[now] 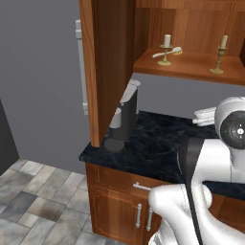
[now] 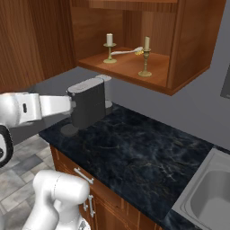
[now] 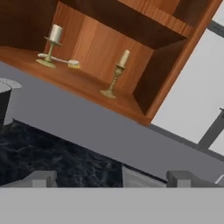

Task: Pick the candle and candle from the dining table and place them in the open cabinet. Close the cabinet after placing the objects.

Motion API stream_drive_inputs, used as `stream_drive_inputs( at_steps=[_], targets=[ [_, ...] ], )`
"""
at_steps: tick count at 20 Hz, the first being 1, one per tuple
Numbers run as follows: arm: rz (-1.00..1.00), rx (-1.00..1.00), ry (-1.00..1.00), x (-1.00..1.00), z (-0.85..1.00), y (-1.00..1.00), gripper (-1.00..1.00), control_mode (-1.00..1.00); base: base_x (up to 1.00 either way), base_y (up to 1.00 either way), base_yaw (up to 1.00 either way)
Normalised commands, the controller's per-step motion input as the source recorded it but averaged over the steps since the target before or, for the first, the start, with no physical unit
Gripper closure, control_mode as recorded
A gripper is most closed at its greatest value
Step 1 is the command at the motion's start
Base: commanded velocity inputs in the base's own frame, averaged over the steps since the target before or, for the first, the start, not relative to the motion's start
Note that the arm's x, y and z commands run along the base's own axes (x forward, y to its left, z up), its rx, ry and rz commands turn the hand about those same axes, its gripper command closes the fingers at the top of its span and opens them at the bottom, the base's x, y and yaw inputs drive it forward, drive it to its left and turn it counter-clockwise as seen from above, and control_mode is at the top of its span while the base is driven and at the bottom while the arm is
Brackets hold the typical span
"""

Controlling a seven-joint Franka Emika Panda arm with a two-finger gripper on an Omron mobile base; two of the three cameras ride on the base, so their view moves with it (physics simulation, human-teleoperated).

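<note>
Both candles stand upright on the bottom shelf of the open cabinet [image 1: 191, 64]. The thicker candle [image 1: 166, 48] [image 2: 109, 45] [image 3: 52, 46] is at the left and the thin taper candle [image 1: 221, 52] [image 2: 146, 55] [image 3: 117, 74] at the right. The cabinet door [image 1: 107, 67] is swung wide open, its silver bar handle [image 1: 81, 67] on the far side. My gripper [image 3: 113, 179] is open and empty, below and in front of the shelf, over the black counter. The dining table is out of view.
A dark coffee machine [image 1: 125, 115] [image 2: 87, 105] stands on the black marble counter [image 2: 134, 152] under the cabinet's left end. A white brush [image 3: 61, 60] lies on the shelf by the thicker candle. A steel sink [image 2: 211, 193] is at the counter's right.
</note>
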Motion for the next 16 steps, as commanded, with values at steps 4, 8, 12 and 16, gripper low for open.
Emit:
stream_drive_inputs(
  at_steps=[4, 8, 12, 16],
  targets=[
    [0.09, -0.01, 0.11, -0.69, 0.0, 0.12, -1.0, -1.0, 0.0, 0.0, 0.0],
    [0.05, -0.02, 0.23, -0.71, 0.0, 0.14, -1.0, -1.0, 0.0, 0.0, 0.0],
    [0.0, -0.07, 0.27, -0.61, -0.01, 0.37, -1.0, -1.0, 0.0, 0.0, 0.0],
    [0.02, -0.25, 0.39, -0.29, -0.03, 0.66, -1.0, -1.0, 0.0, 0.0, 0.0]
  ],
)
